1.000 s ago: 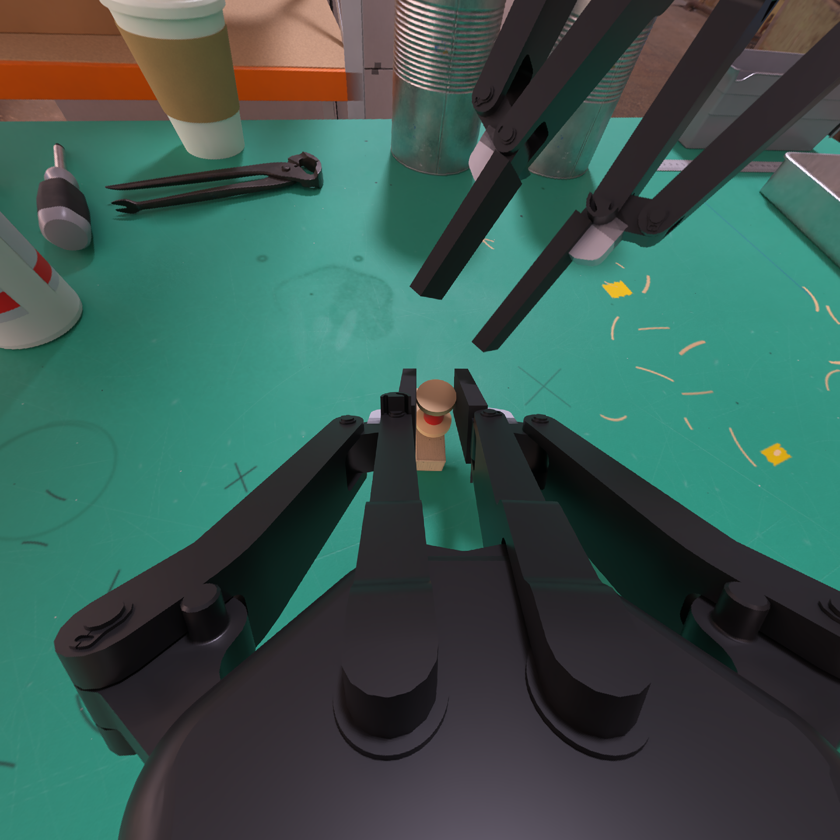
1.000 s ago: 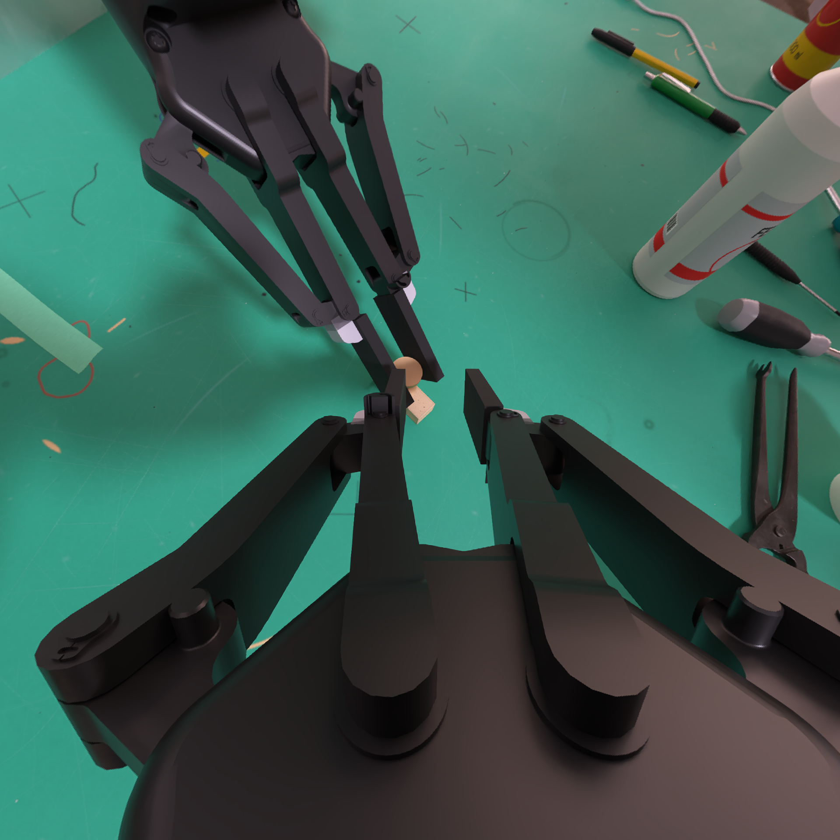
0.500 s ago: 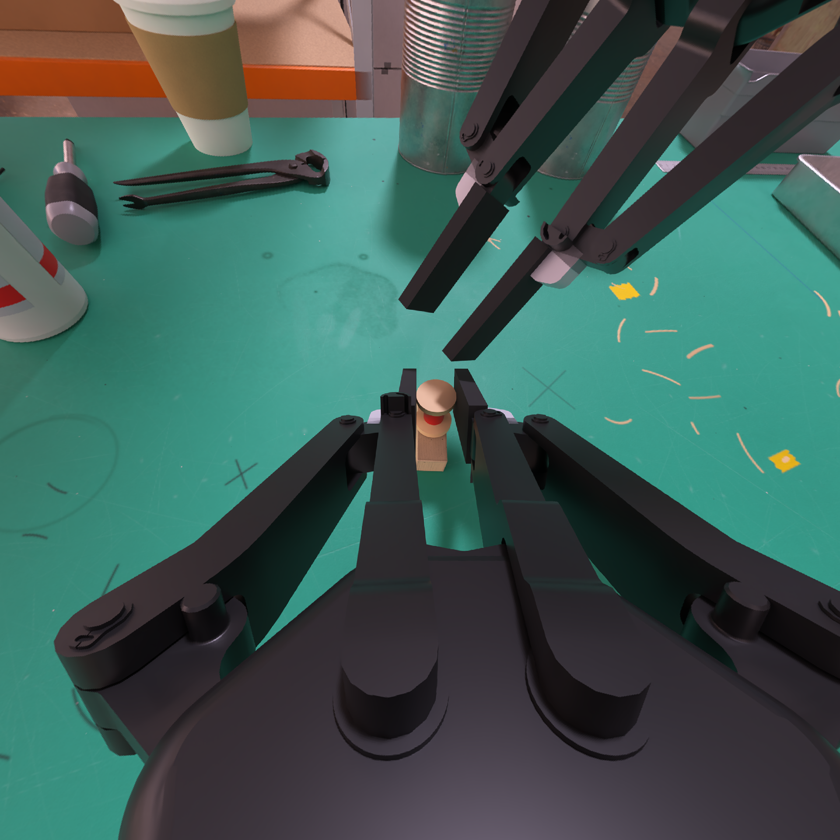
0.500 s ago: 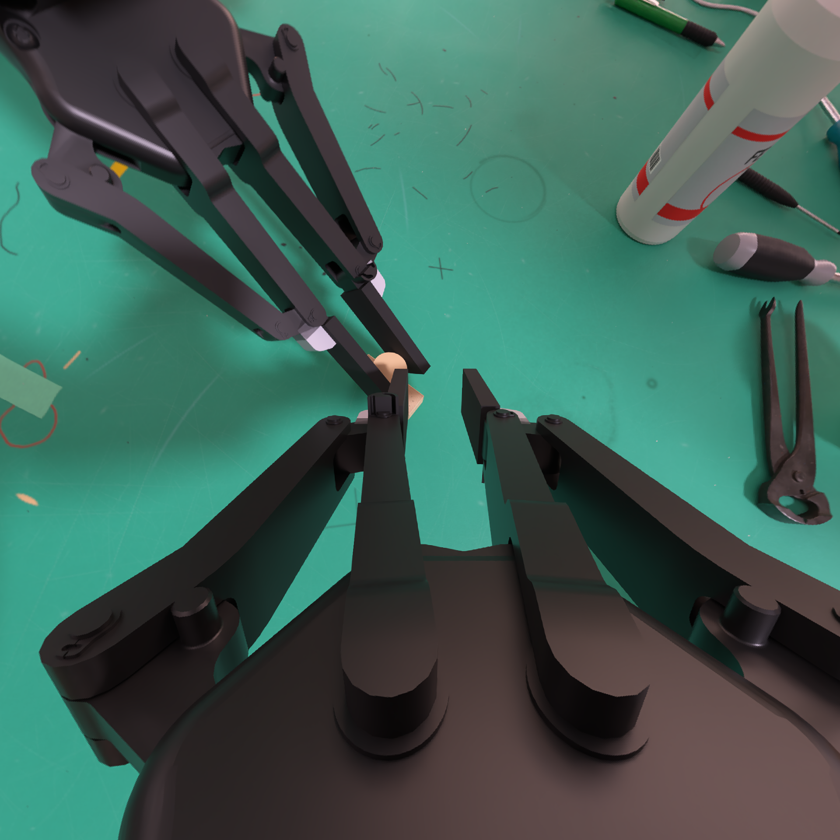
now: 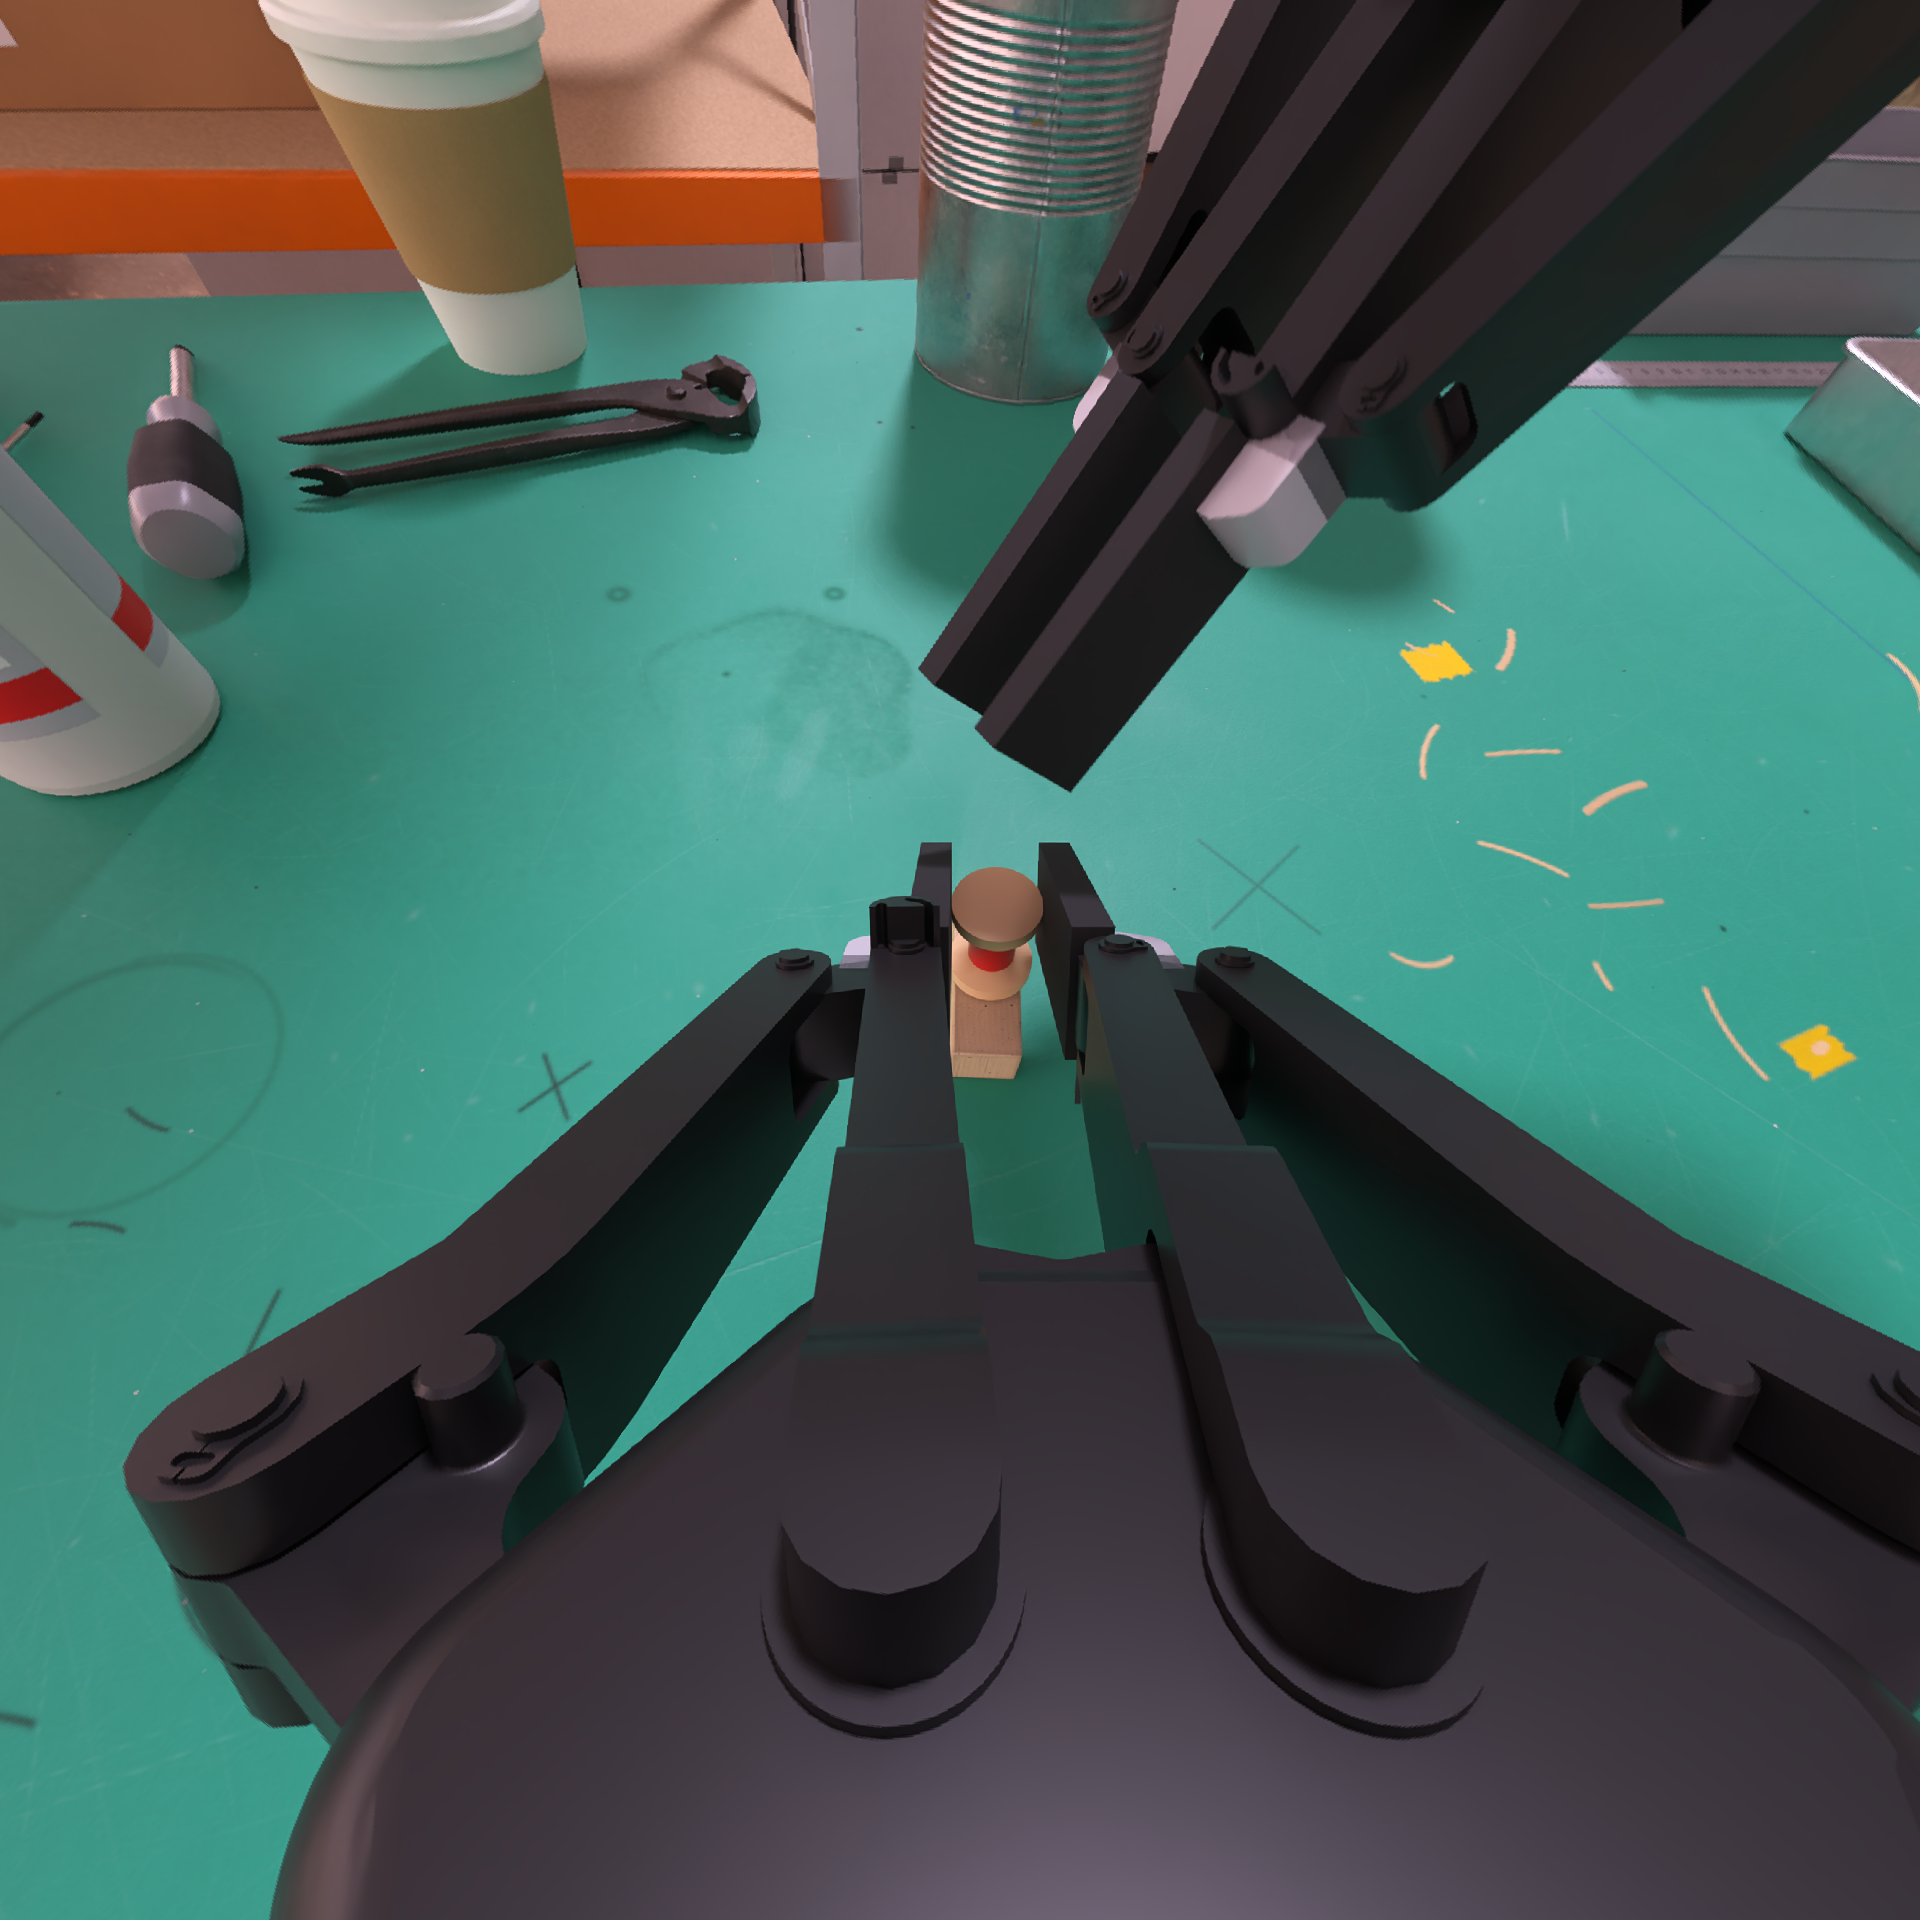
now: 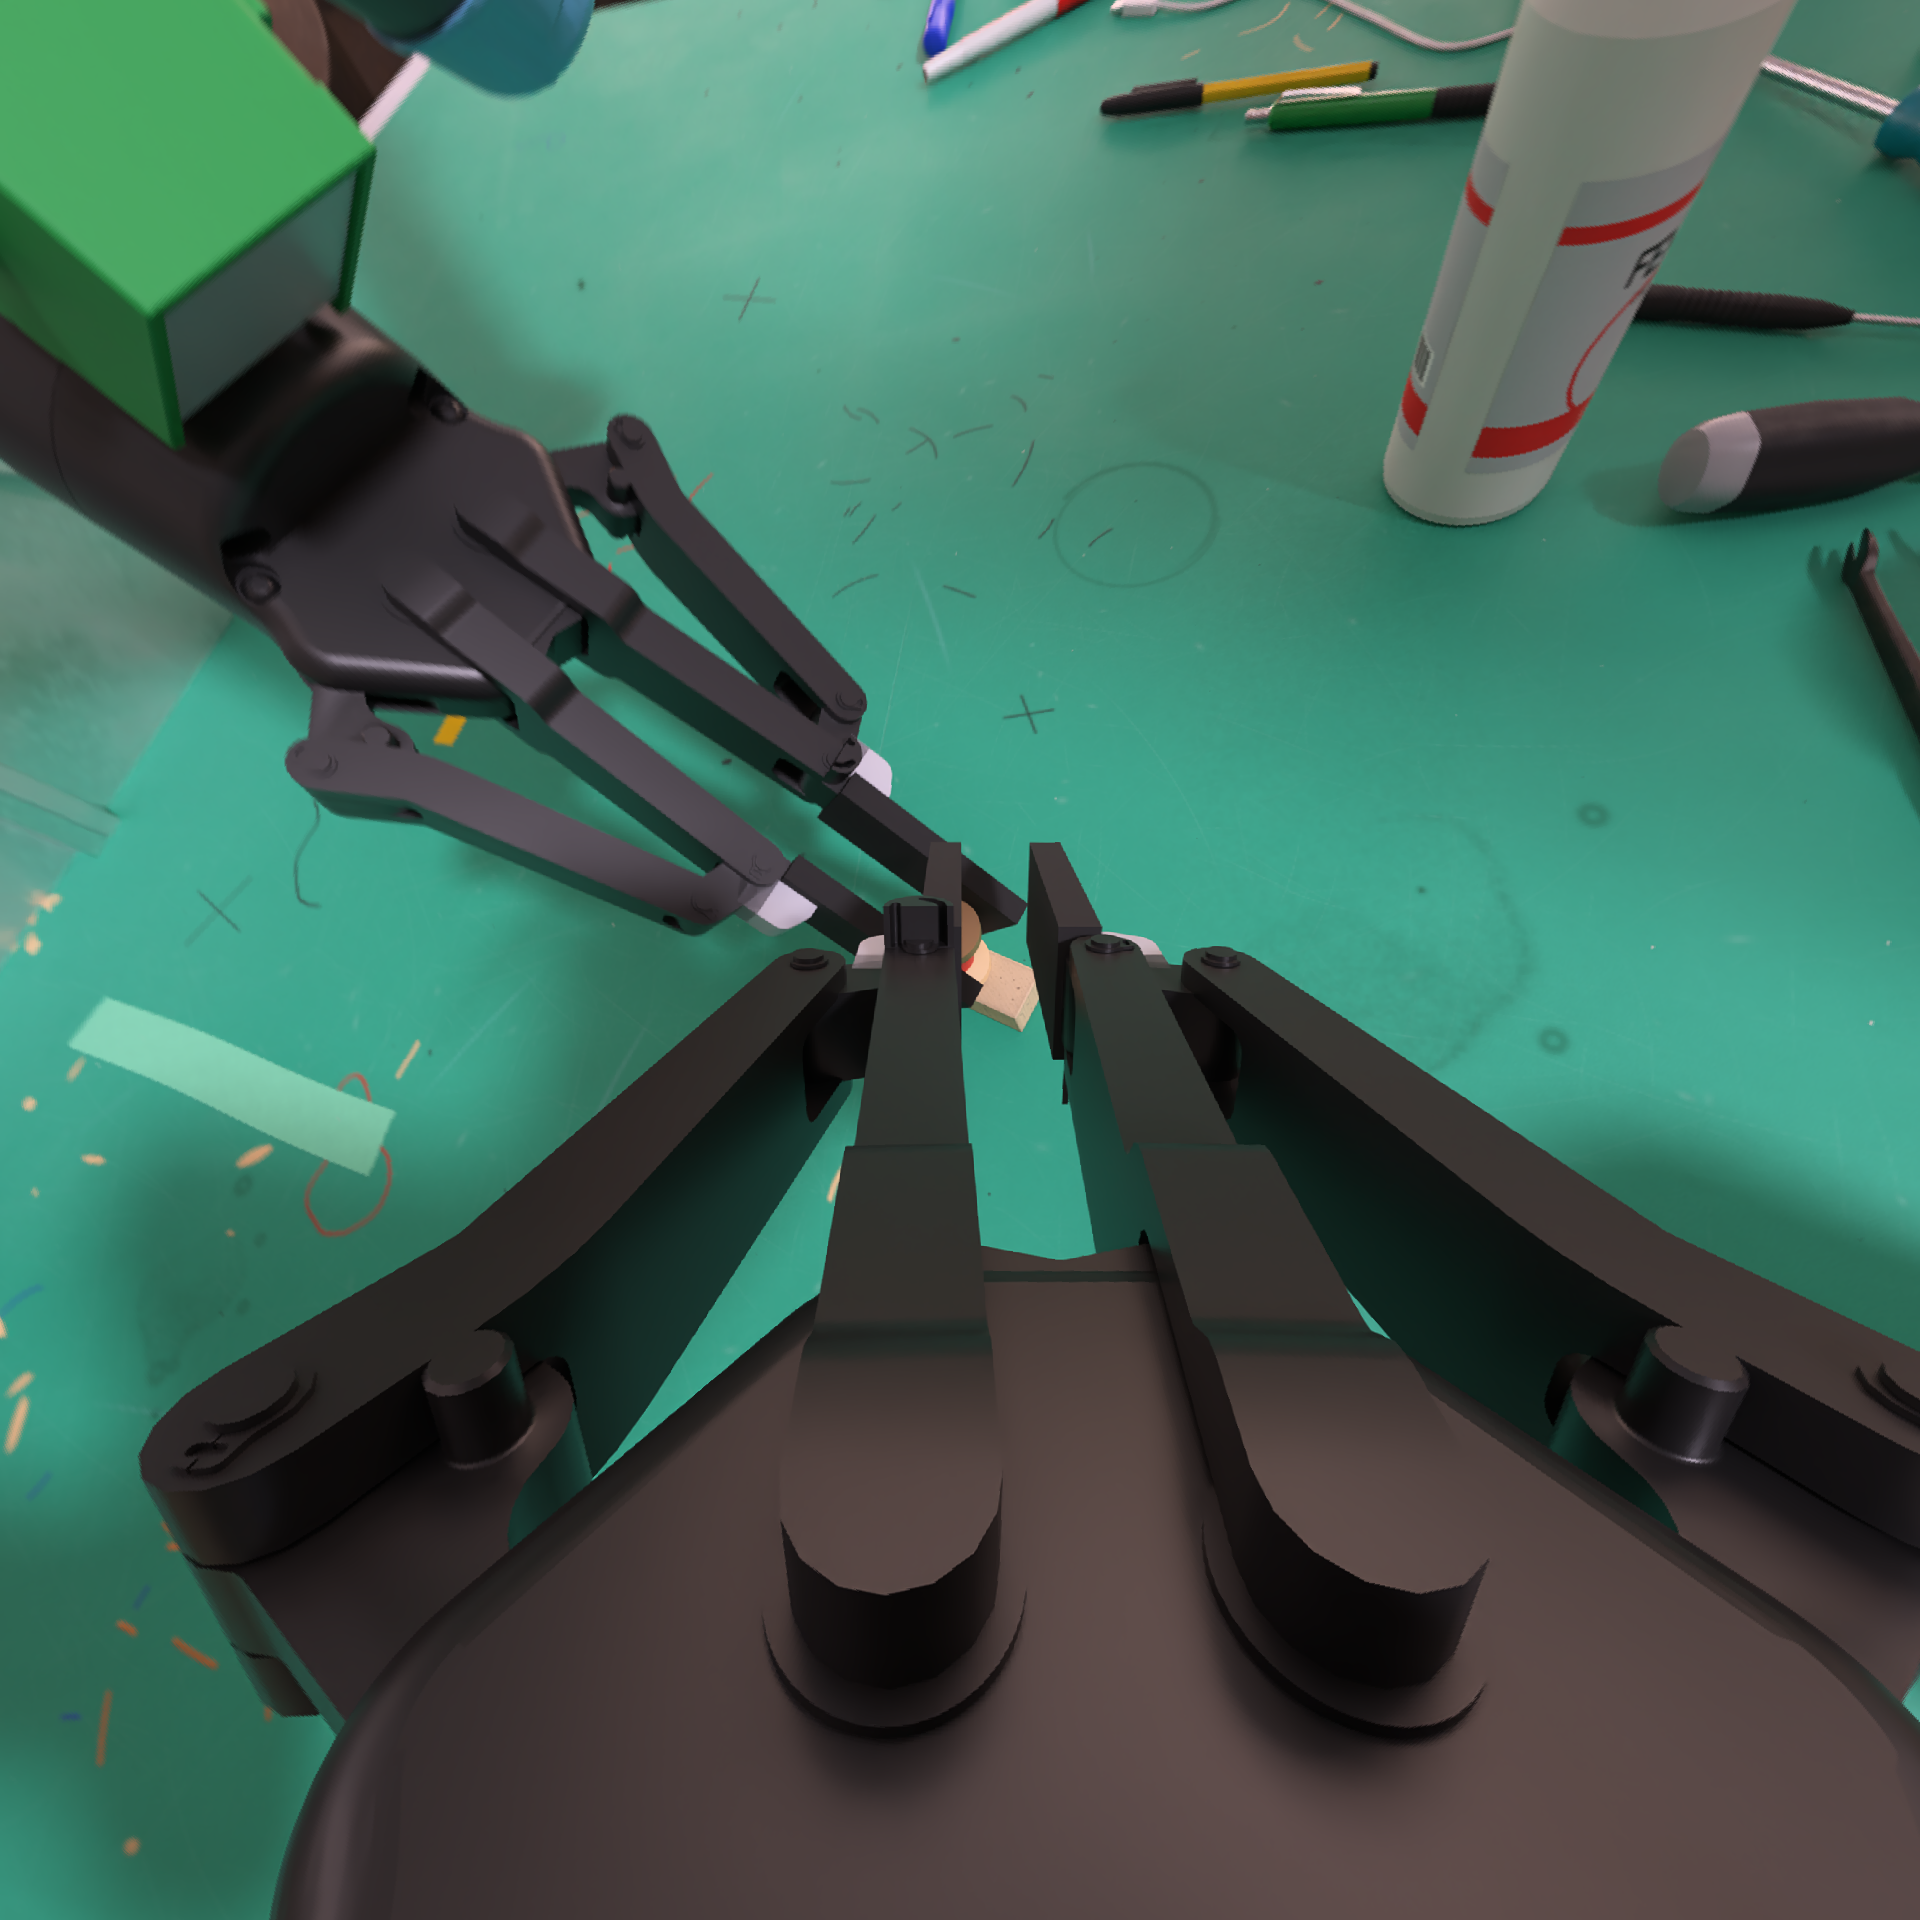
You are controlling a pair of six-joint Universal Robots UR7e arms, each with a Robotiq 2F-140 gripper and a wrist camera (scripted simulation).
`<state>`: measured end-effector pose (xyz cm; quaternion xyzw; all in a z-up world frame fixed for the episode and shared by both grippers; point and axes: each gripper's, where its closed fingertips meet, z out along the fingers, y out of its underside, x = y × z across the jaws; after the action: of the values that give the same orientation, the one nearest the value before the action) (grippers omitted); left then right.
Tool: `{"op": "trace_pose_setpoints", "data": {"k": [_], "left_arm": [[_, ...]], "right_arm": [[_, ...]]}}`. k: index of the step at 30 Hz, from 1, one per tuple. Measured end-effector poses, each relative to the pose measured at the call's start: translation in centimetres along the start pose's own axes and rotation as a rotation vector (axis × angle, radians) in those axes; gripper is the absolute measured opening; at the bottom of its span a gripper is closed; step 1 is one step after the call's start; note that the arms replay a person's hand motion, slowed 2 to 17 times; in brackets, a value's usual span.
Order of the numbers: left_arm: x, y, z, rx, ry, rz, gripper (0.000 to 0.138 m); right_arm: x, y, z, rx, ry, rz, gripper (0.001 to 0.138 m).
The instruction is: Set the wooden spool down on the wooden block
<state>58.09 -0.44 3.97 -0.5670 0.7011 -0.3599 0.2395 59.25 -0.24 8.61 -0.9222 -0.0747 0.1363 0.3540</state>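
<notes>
The wooden spool, with a red core, stands upright on the small wooden block on the green mat. My left gripper is shut on the spool's top flange, one finger on each side. My right gripper is open and empty. It hangs above and just beyond the spool, and also shows in the left wrist view. In the right wrist view the spool and the block show past my right fingers, partly hidden, with the left arm's fingers around the spool.
At the back stand a paper cup and a metal can. Black pincers, a screwdriver handle and a white tube lie left. A metal tray is far right. Pens lie beyond the tube.
My right gripper has turned and shifted over the spool, so its two fingers now line up in the left wrist view. The left gripper, spool and block have not moved.
</notes>
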Motion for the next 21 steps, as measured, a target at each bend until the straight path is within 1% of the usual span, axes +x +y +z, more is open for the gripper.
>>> {"op": "trace_pose_setpoints", "data": {"k": [4, 8, 12, 16, 21], "left_arm": [[-0.01, 0.00, 0.00, 0.001, 0.001, -0.001, 0.022], [-0.03, 0.00, -0.01, 0.002, 0.002, -0.001, 0.022], [-0.03, 0.00, -0.03, 0.004, 0.004, -0.002, 0.022], [-0.03, -0.01, -0.05, 0.006, 0.006, -0.002, 0.022], [-0.03, -0.01, -0.06, 0.007, 0.007, 0.000, 0.022]], "right_arm": [[0.27, -0.38, -0.36, 0.034, 0.001, 0.079, 0.013], [0.45, -0.33, -0.45, 0.037, 0.017, 0.133, 0.012], [0.64, -0.05, -0.43, 0.020, 0.041, 0.156, 0.012], [0.91, 0.31, -0.28, -0.003, 0.071, 0.171, 0.016], [0.55, 0.57, 0.05, -0.025, 0.062, 0.187, 0.020]]}}
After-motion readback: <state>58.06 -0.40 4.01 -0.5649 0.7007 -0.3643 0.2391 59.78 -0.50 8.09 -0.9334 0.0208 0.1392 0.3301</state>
